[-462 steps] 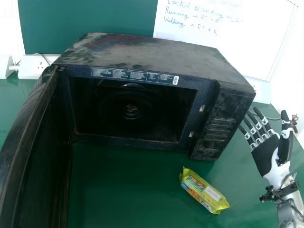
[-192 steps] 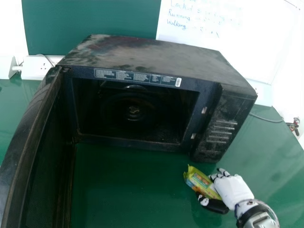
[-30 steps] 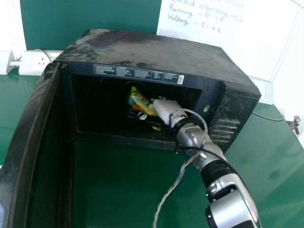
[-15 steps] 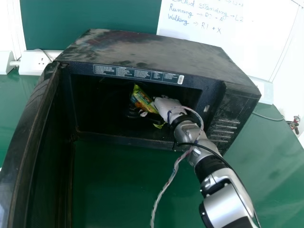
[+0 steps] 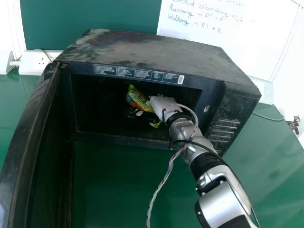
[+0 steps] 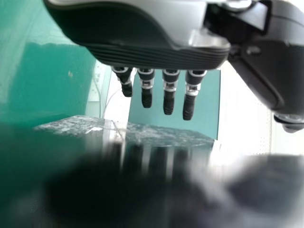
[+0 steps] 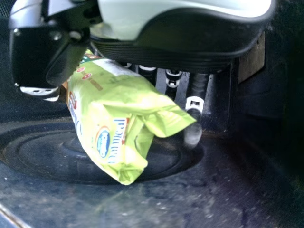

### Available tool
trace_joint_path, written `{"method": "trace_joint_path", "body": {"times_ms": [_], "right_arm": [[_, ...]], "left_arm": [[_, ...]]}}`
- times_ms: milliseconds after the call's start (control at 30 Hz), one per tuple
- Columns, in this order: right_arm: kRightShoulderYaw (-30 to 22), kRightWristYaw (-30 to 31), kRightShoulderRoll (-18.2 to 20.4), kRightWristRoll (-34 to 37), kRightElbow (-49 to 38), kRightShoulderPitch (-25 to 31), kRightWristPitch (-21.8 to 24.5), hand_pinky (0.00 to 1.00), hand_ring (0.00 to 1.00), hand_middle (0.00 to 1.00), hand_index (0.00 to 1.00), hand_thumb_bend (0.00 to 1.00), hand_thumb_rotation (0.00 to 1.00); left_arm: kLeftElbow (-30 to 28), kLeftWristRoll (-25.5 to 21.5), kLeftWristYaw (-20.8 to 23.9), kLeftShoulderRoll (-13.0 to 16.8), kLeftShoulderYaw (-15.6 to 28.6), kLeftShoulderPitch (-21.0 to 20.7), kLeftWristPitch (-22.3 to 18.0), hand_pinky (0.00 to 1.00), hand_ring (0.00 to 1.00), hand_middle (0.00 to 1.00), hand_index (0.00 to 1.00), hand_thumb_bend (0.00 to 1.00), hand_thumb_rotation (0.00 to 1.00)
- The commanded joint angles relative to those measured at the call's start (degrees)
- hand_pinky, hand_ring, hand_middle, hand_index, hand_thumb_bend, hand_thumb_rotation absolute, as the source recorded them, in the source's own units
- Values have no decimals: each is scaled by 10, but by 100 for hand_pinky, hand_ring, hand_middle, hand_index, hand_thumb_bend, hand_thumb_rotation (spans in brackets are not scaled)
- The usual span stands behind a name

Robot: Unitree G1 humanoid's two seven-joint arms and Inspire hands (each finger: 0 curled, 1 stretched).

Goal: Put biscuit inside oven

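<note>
In the head view my right hand [image 5: 164,103] is inside the black oven [image 5: 156,47], its thumb and fingers round the yellow-green biscuit packet [image 5: 137,100]. The right wrist view has the packet [image 7: 111,118] tilted between the thumb and fingers of my right hand [image 7: 180,40], above the round floor plate of the oven. Part of the packet is hidden behind the palm. The left wrist view holds my left hand [image 6: 142,42] with straight fingers, the dusty oven top [image 6: 156,133] farther off.
The oven door [image 5: 33,156] stands open at the left, over the green table [image 5: 118,190]. A loose cable [image 5: 166,173] hangs from my right forearm in front of the oven. Behind are a whiteboard [image 5: 237,38] and a white socket box [image 5: 33,65].
Since the oldest frame, my right hand has come in from the right, picked the packet off the table and carried it into the oven. Over the last second it has shifted slightly left.
</note>
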Motion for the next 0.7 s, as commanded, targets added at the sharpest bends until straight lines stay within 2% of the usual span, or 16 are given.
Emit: {"method": "trace_joint_path", "body": {"times_ms": [0,100,133,167,233,267,300,367,433,567,667], "right_arm": [[-7,-6,5,12,5,-15,-5,14,14,49,48,51,0],[-4,-7,6,15,7,-13,-7,15,13,48,48,52,0],[-1,-10,6,12,8,-13,-6,16,15,48,48,52,0],[2,-14,6,10,9,-12,-4,17,16,48,48,52,0],[7,-14,8,7,11,-12,3,19,18,48,48,51,0],[5,-15,10,10,11,-11,4,19,19,48,48,51,0],[3,-19,10,13,12,-9,4,19,18,48,48,51,0],[-1,-24,10,19,13,-6,1,20,20,48,48,51,0],[-1,-27,11,19,15,-4,1,19,20,48,48,51,0],[2,-26,12,17,18,-4,6,19,21,48,48,51,0],[3,-23,13,17,19,-5,13,22,25,48,48,51,0]], "left_arm": [[2,8,-3,2,-3,7,-11,80,76,79,79,81,94],[7,19,-5,2,-1,6,-24,79,76,81,82,79,92],[9,22,-5,3,0,6,-28,80,76,79,77,80,96],[11,22,-6,4,0,6,-30,79,75,78,77,80,96],[12,19,-6,6,-2,7,-30,78,73,76,77,82,98],[11,16,-6,7,-4,6,-30,81,73,76,78,83,99],[12,14,-8,8,-6,7,-30,81,72,76,77,82,96],[7,15,-7,10,-6,14,-25,83,73,77,78,80,92],[6,6,-11,16,-8,18,-23,85,74,77,78,80,93],[10,-9,-20,25,-10,19,-26,84,75,78,78,80,94],[17,-10,-25,26,-7,18,-33,85,79,80,79,81,95]]}}
